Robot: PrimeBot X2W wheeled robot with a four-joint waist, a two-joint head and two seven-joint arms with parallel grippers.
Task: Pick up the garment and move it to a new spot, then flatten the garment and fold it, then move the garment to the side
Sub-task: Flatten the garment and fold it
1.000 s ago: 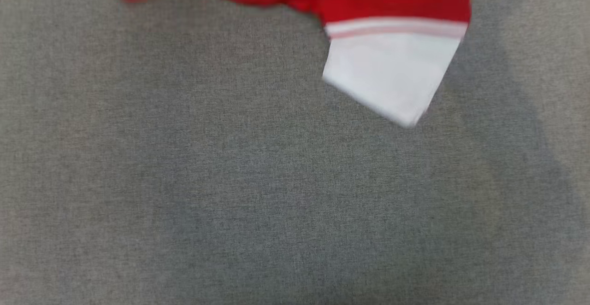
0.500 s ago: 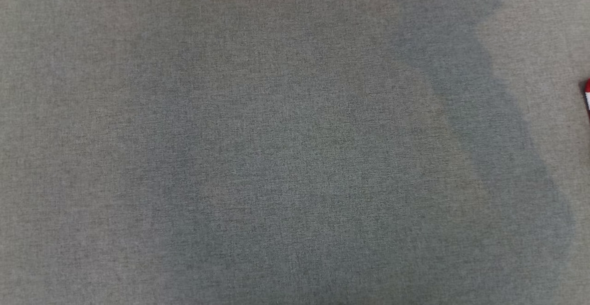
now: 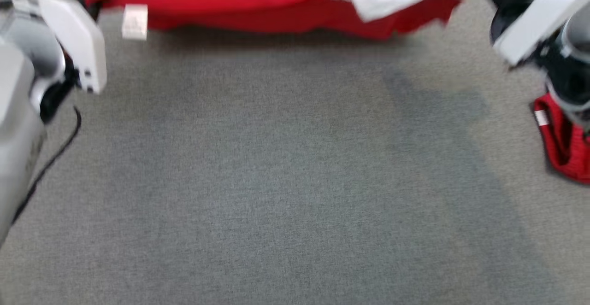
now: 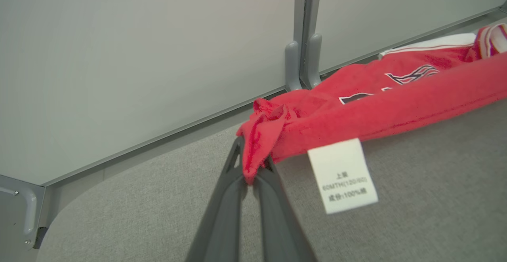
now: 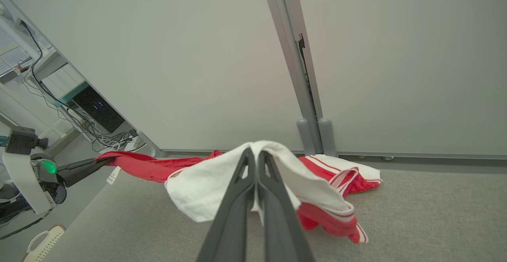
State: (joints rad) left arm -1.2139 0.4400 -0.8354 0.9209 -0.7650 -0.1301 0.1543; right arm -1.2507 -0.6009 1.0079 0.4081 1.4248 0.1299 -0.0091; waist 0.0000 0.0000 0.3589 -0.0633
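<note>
Red and white cloth makes up the garment [image 3: 258, 10], which is held stretched between both hands along the far edge of the grey fabric surface [image 3: 276, 180], close to the pale partition panels [image 4: 138, 56]. The left hand [image 4: 253, 163] is closed on a bunched red corner. The right hand [image 5: 255, 155] is closed on a white section draped over its fingers. A white care label [image 4: 343, 176] hangs from the red hem just beside the left hand; "60MTH(120/60)" and "100%" are printed on it among Chinese characters. A dark and white print on the red cloth is partly seen and cannot be read.
</note>
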